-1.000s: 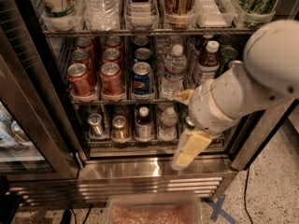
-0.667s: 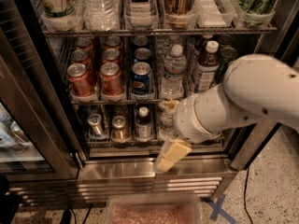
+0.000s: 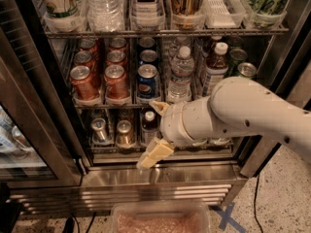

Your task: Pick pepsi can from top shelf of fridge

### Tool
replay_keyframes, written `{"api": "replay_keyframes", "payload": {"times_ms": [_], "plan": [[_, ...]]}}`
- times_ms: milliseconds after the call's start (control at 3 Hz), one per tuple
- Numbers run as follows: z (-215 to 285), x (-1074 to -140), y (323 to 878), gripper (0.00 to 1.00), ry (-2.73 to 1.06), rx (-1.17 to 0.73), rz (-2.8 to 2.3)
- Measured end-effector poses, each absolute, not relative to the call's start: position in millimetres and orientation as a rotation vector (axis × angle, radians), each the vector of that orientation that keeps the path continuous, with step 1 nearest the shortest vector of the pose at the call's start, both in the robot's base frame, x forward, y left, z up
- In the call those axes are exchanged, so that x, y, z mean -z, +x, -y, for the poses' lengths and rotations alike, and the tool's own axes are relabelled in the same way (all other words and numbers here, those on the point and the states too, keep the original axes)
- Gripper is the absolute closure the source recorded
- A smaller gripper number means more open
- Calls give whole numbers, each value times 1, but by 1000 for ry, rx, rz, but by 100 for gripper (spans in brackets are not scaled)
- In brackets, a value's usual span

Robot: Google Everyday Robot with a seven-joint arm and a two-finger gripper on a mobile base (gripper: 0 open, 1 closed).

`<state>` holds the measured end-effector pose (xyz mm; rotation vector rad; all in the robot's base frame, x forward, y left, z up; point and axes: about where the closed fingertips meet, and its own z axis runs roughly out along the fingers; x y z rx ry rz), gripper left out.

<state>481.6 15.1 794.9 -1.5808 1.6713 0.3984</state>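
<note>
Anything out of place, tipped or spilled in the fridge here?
Nothing stands out. The red cans and blue can stand upright in their lanes; no spill shows. The gripper hangs open and empty in front of the rack below them.

Dim warm light, seemingly from inside the fridge [image 3: 250, 157]; glare streaks its steel sill [image 3: 112, 176]; the gripper [image 3: 155, 130], before the lower shelf [image 3: 112, 148], shows pale.
</note>
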Motion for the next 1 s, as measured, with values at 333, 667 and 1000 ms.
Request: {"api": "replay_keyframes", "payload": {"times_ms": [333,667,1000], "plan": [[-27,-801,493,0,-1516,-418,-1686],[-30,-811,498,0,-1405,-424,-1766],[-25,-813,499,0,-1407,-437,-1825]]}}
